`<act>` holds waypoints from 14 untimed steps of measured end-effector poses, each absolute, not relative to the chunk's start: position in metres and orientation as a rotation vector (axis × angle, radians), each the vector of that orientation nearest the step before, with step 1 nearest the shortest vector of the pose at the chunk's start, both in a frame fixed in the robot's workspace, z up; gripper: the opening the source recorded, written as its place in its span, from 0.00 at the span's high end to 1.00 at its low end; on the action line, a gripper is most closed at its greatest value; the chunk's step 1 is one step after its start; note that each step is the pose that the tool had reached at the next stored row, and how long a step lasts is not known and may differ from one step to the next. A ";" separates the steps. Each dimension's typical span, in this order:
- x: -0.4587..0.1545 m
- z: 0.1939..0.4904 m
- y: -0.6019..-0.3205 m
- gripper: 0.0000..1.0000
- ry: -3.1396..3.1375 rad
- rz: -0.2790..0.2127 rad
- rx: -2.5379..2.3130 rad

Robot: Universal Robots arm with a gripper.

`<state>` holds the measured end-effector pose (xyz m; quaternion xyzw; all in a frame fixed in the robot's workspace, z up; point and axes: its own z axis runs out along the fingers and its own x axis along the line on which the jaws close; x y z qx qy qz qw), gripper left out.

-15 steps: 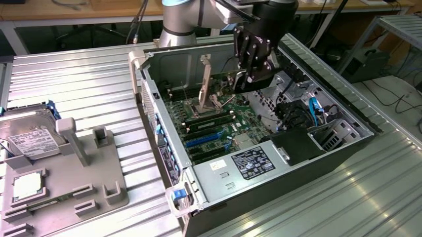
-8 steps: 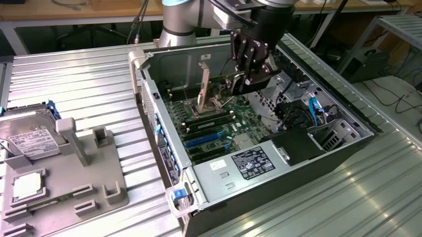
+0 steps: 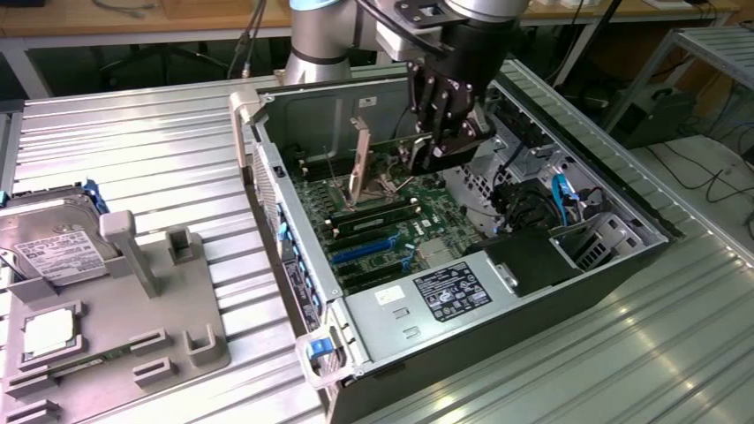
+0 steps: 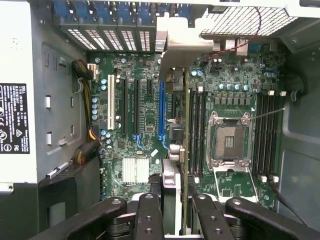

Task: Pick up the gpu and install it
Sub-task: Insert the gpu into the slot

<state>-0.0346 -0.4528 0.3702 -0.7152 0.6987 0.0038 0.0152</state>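
The gripper (image 4: pixel 177 217), clamped on the gpu (image 4: pixel 180 145), holds it edge-down over the motherboard (image 4: pixel 147 117), apparently to seat it in the blue slot (image 3: pixel 359 253) at seven o'clock in the exterior view.

I'm overlooking the open case (image 3: pixel 495 362), lying eleven-to-five o'clock; the wrist camera is peering closely past the gripper (image 4: pixel 175 205) at its motherboard (image 4: pixel 150 115).

Ribbed metal bench (image 3: pixel 154 132); behind it stand pale wooden desks (image 3: pixel 71 19), and beside it grey floor (image 3: pixel 681 199) with loose dark cables (image 3: pixel 716 175).
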 end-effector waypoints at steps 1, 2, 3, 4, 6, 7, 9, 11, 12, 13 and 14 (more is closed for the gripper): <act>-0.035 0.368 -0.453 0.72 2.174 0.012 -2.226; -0.035 0.367 -0.453 0.72 2.174 0.012 -2.225; -0.035 0.365 -0.453 0.72 2.174 0.012 -2.225; -0.036 0.363 -0.452 0.72 2.174 0.012 -2.225; -0.038 0.361 -0.452 0.72 2.174 0.012 -2.226; -0.039 0.360 -0.452 0.72 2.174 0.012 -2.226; -0.042 0.359 -0.452 0.72 2.174 0.012 -2.225; -0.044 0.357 -0.451 0.72 2.174 0.012 -2.225; -0.045 0.356 -0.451 0.72 2.174 0.012 -2.225; -0.046 0.355 -0.451 0.72 2.174 0.012 -2.225; -0.047 0.355 -0.451 0.72 2.174 0.012 -2.226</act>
